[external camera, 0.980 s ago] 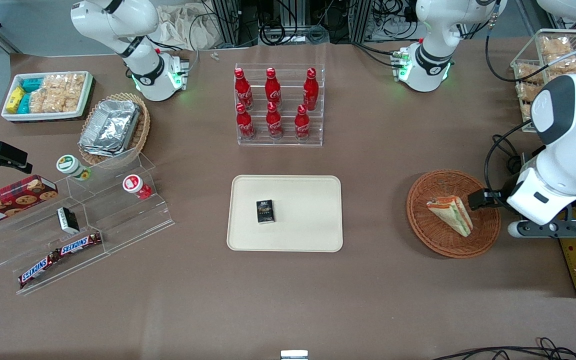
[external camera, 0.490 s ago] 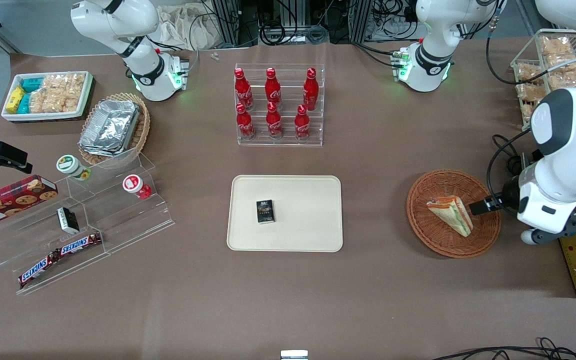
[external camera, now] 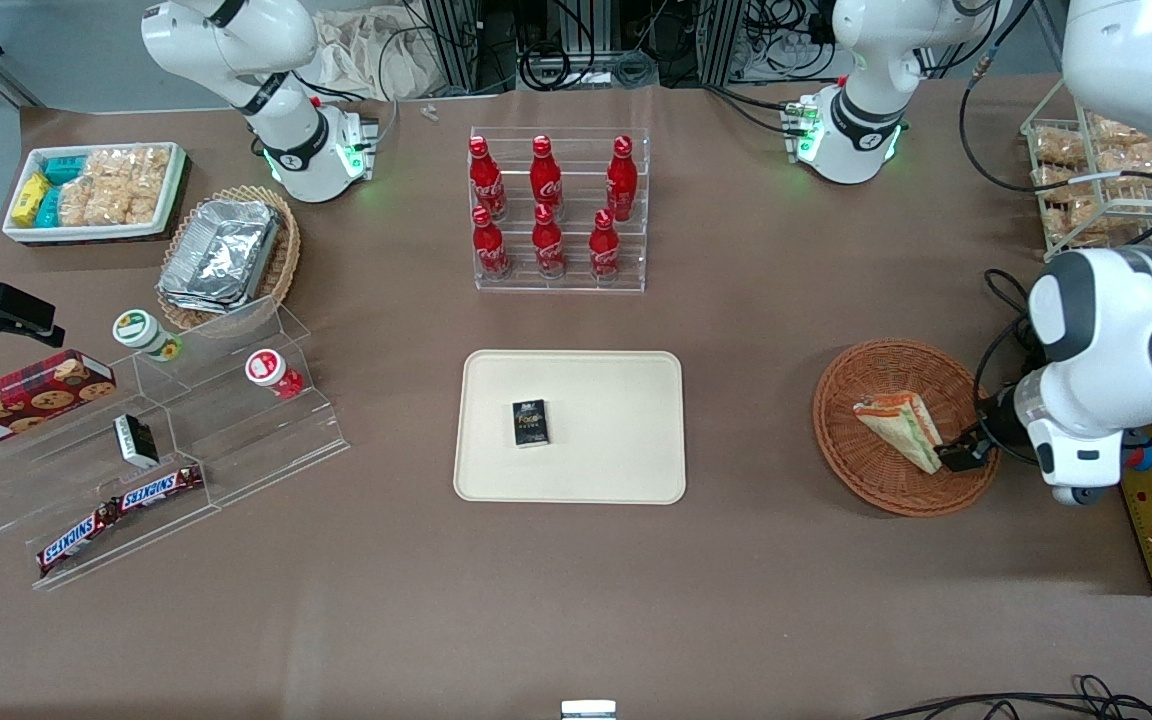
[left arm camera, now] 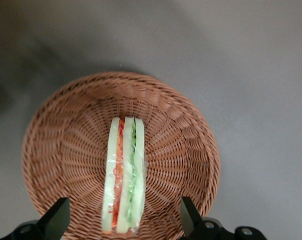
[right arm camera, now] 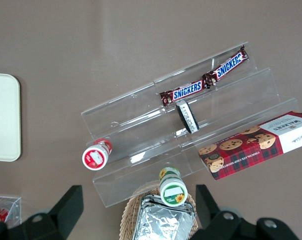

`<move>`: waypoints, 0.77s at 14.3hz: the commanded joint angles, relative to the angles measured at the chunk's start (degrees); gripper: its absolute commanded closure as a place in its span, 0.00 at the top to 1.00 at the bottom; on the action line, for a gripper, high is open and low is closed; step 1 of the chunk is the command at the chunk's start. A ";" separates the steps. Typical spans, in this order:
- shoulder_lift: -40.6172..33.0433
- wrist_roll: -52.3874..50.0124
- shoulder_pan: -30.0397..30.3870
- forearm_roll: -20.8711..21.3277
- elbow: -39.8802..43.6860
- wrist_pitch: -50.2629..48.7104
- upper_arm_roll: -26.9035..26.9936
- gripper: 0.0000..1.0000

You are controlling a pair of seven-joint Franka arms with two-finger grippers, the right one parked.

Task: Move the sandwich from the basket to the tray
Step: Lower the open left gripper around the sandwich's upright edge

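Front view shows the sandwich (external camera: 901, 428) lying in the basket (external camera: 866, 480), toward the working arm's end of the worktop (external camera: 576, 600), and the tool (external camera: 961, 455) is now above the basket, seen beside the sandwich corner that is nearer to the front camera. One second ago the tool was level with the middle of the sandwich, farther from the front camera, and the arm's large white joint stood higher in the picture. So the arm has swung round and the tool has come nearer to the camera, while the sandwich has not moved at all.

From the left wrist view, the sandwich (left arm camera: 124, 175) stands on its edge, with the bread slices and the orange and green filling facing the camera. The two fingers (left arm camera: 56, 220) are wide open, one on each side of the picture, and they hold nothing. The basket (left arm camera: 190, 130) fills most of this view.

I judge this as the last alignment before the grasp: the fingers are still well above the sandwich and do not touch it yet. The tray (external camera: 626, 390) is well apart, in the middle of the worktop, with a small black box (external camera: 530, 422) on it. The lift and the transfer are not yet done.
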 commanded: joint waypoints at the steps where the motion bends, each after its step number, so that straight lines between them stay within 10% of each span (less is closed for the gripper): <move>1: 0.98 -7.50 -0.62 0.15 -0.43 0.80 -0.22 1.00; 11: 1.25 -8.30 -0.01 0.33 -6.49 1.59 -0.04 1.00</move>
